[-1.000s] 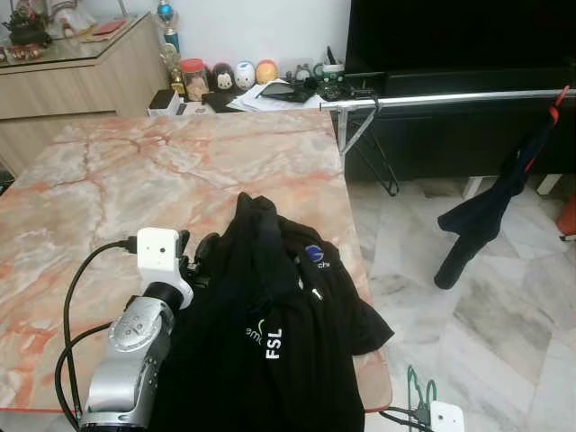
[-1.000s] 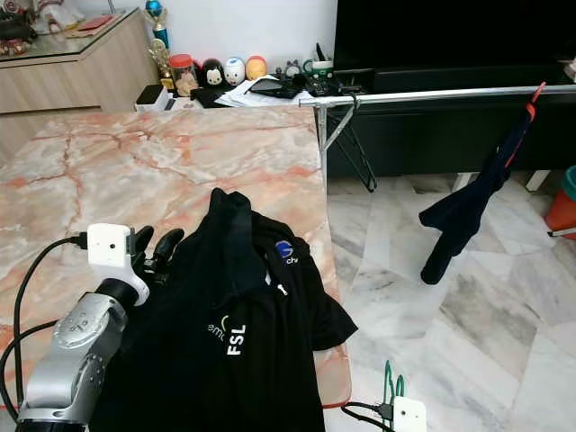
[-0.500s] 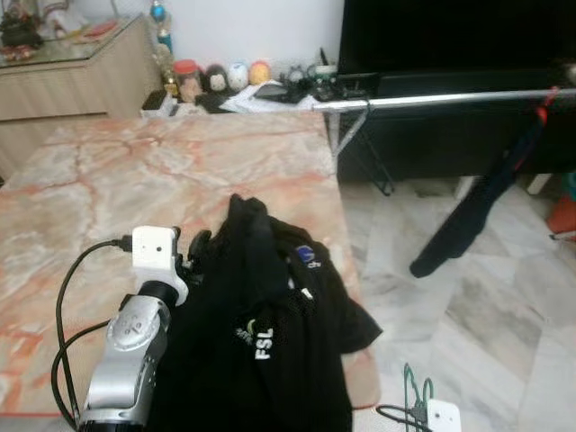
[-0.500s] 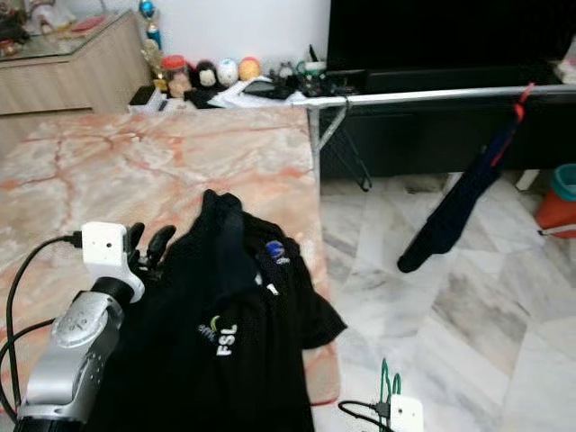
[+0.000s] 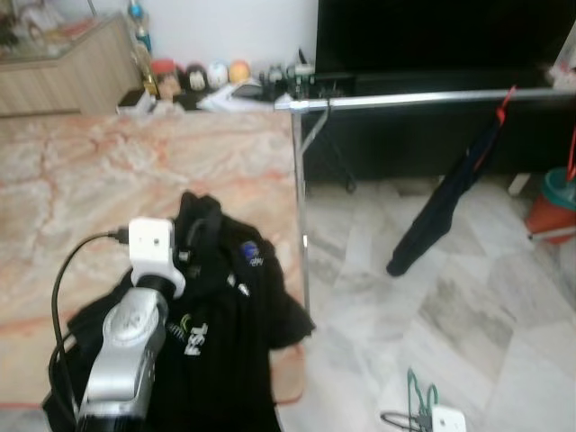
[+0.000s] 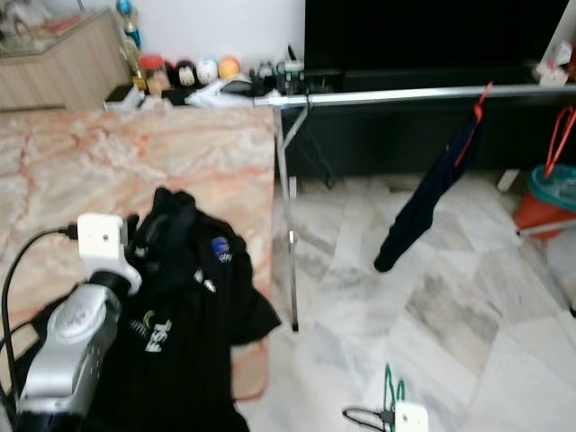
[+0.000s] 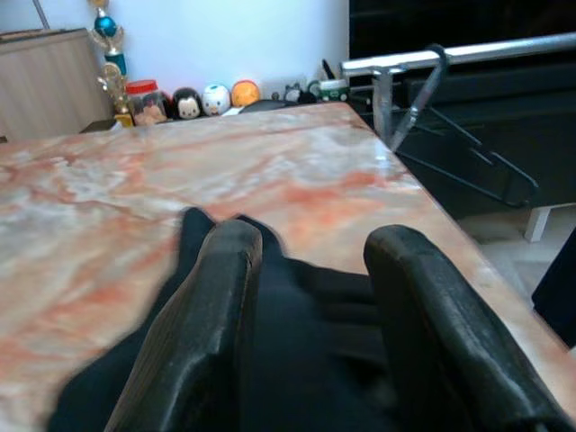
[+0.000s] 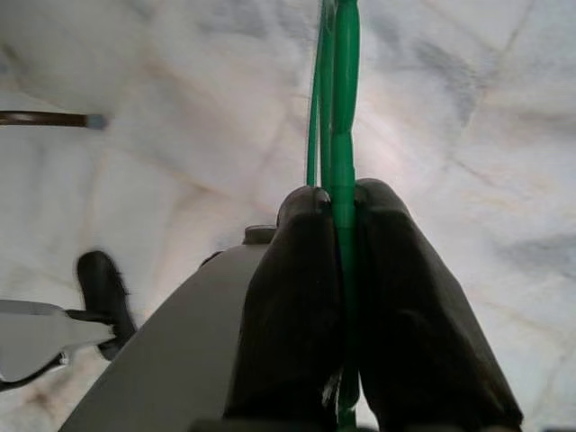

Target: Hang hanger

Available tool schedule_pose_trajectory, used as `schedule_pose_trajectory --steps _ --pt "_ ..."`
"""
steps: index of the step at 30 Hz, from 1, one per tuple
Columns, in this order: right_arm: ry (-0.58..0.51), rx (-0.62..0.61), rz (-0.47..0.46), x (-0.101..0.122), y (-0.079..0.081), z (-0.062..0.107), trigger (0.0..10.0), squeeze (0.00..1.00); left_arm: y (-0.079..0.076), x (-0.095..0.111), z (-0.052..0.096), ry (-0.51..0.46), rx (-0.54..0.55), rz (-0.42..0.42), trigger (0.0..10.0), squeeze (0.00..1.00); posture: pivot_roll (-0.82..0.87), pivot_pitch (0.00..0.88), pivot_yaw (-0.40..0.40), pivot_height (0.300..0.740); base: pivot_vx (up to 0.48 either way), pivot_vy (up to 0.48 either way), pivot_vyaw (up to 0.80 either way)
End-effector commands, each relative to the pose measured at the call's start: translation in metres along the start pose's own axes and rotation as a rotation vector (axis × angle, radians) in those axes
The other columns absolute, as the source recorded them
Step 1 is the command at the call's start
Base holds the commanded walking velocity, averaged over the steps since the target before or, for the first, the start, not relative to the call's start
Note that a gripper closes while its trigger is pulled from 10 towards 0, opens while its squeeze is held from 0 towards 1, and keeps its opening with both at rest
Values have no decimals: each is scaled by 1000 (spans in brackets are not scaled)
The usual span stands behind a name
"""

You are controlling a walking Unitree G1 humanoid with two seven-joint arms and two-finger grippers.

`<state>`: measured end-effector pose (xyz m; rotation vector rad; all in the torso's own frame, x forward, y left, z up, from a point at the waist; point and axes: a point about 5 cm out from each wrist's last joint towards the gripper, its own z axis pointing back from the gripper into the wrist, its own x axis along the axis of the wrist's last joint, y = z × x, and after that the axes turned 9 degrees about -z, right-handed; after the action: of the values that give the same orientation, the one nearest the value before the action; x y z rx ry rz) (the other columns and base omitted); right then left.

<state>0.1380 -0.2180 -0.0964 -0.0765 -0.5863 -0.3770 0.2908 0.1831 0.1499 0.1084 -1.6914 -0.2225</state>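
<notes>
**Hanger gripped low, rail not yet reached**

The green hanger [image 8: 340, 108] is pinched between the fingers of the right hand [image 8: 340, 270], held low at the robot's right above the floor [image 5: 468, 324]. The left hand [image 7: 306, 306] moves, fingers parted, just above the black shirt [image 5: 220, 360] lying on the tabletop [image 5: 108, 171]. The rail [image 5: 423, 97] stands ahead, already bearing a dark garment [image 5: 441, 207]. Judgement: raise the hanger with its hook uppermost, approach a bare stretch of rail, and keep the grip firm.

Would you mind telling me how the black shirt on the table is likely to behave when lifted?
The black shirt lies crumpled and drapes over the marble table edge, so it is probably floppy and would sag. It looks thin, likely light. The left hand hovers over its folds.
</notes>
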Motion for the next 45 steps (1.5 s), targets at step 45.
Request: schedule_pose_trajectory --steps 45 --pt "-259 390 500 134 59 -2 10000 0 -18 -20 -13 78 -441 -148 10000 0 38 0 46 740 0 -211 0"
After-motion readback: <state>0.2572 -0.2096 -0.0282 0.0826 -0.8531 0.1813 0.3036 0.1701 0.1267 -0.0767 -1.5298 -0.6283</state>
